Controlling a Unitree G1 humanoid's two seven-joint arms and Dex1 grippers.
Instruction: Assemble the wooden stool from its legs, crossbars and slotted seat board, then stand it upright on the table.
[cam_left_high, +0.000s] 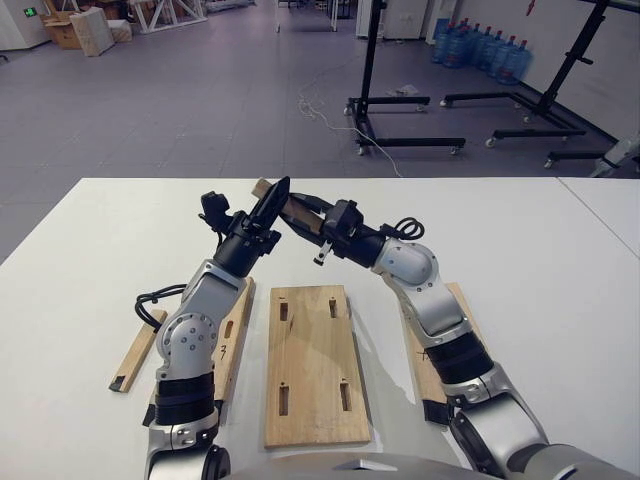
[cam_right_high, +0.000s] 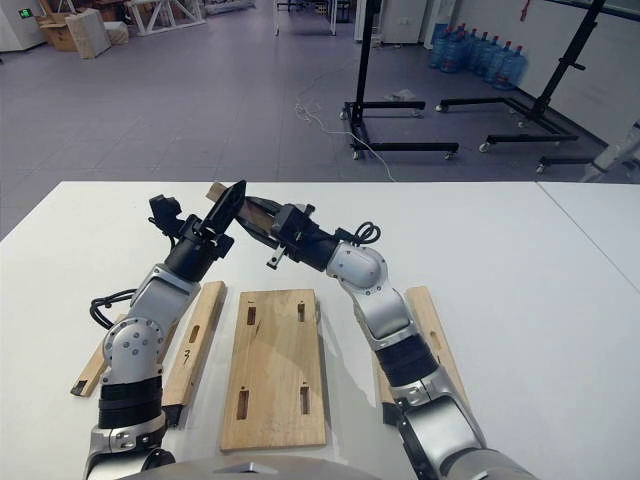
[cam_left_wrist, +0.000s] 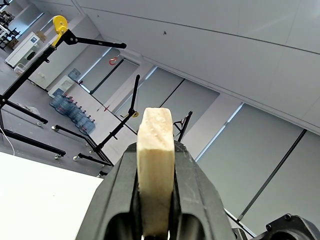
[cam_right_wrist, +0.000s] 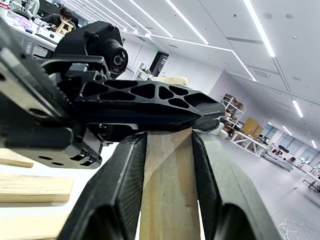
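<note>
Over the white surface (cam_left_high: 560, 260), I'm watching the left pincer (cam_left_high: 277, 196) clamping a wooden bar (cam_left_wrist: 155, 145) near its far end, with the right pincer (cam_left_high: 299, 213) gripping it just beside.

The two eye views are looking from the head, forward and down. They are taking in the wooden bar (cam_left_high: 298, 212) from above at a middling distance, with the table (cam_left_high: 90, 230) around it and the hall floor (cam_left_high: 200, 90) beyond it, and they are sharing almost the whole scene. The left wrist view is sitting tight against the bar, looking up along it through the left gripper (cam_left_wrist: 156, 149) toward the ceiling (cam_left_wrist: 225, 30). The right wrist view is crowding the bar equally close through the right gripper (cam_right_wrist: 167, 145), facing the left gripper just beyond it.
</note>
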